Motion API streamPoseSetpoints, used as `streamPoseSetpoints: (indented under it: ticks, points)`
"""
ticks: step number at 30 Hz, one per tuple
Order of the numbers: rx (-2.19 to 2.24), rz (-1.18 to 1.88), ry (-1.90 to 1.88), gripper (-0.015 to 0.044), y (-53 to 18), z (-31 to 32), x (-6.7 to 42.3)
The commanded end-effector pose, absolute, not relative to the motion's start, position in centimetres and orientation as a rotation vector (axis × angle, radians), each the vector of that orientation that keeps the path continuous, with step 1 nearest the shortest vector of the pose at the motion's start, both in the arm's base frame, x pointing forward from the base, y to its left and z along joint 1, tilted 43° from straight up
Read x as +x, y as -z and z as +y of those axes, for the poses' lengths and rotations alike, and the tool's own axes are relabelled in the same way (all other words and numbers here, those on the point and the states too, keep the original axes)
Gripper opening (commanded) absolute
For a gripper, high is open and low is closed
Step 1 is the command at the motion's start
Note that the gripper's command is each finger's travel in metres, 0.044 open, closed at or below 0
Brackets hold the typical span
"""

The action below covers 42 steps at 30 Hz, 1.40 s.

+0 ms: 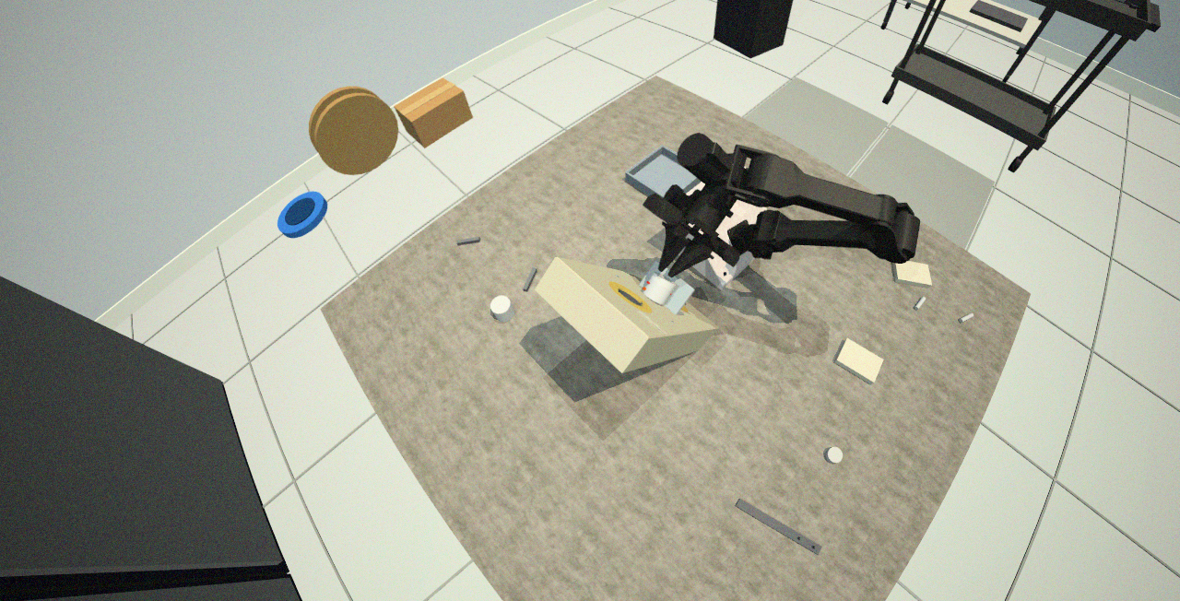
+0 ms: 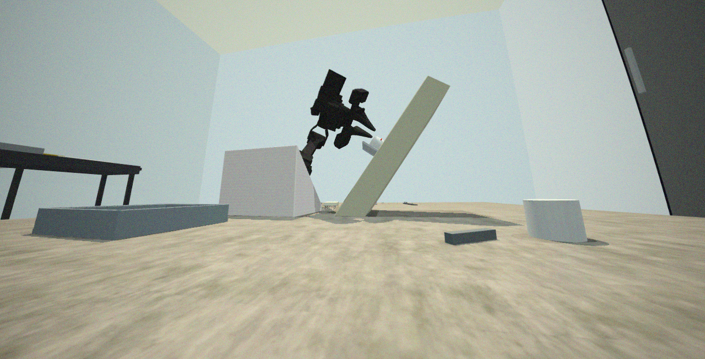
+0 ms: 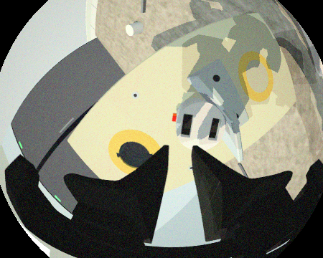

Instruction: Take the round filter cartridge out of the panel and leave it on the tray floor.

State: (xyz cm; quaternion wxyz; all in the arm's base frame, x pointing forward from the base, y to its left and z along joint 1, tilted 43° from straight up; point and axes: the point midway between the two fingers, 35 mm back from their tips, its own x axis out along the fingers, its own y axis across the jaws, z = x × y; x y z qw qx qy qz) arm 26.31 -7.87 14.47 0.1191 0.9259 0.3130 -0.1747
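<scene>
Gripper: the gripper (image 3: 179, 150) has its fingers nearly pressed together, a narrow gap showing between them in the wrist view, and nothing in that gap.
Cartridge: the cartridge (image 3: 200, 125) lies just beyond the fingertips, its two dark slots facing the wrist camera (touching the tips or not, I cannot tell).
Hole: out of its hole (image 3: 133, 154), which shows dark inside a yellow ring on the panel (image 3: 133, 100).
Ledge: the side view shows the cartridge (image 2: 377, 142) lying on a small grey ledge (image 2: 367, 147) against the steeply tilted panel (image 2: 394, 150).
Top view: the cartridge (image 1: 658, 289) sits beside the ringed hole (image 1: 631, 294), under the arm's tip.
Tray: the blue-grey tray (image 1: 655, 172) stands on the rug (image 1: 660, 449), well apart from the cartridge, behind the arm.
</scene>
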Motion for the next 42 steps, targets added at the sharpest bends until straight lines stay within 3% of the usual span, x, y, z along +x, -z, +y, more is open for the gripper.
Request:
streamPoseSetpoints:
  ticks: [1, 9, 22, 27, 42]
  points:
    - [2.702, 0.914, 0.495, 0.0095, -16.1, -9.0, 27.6]
    - [2.701, 0.914, 0.493, 0.0095, -19.4, -11.4, 30.3]
    - [2.692, 0.909, 0.492, 0.0436, -24.3, -16.1, 30.3]
    - [2.392, 0.954, 0.373, 0.0305, -22.9, -15.2, 29.9]
    - [1.267, 1.085, -0.151, 0.0305, -17.7, -11.3, 27.4]
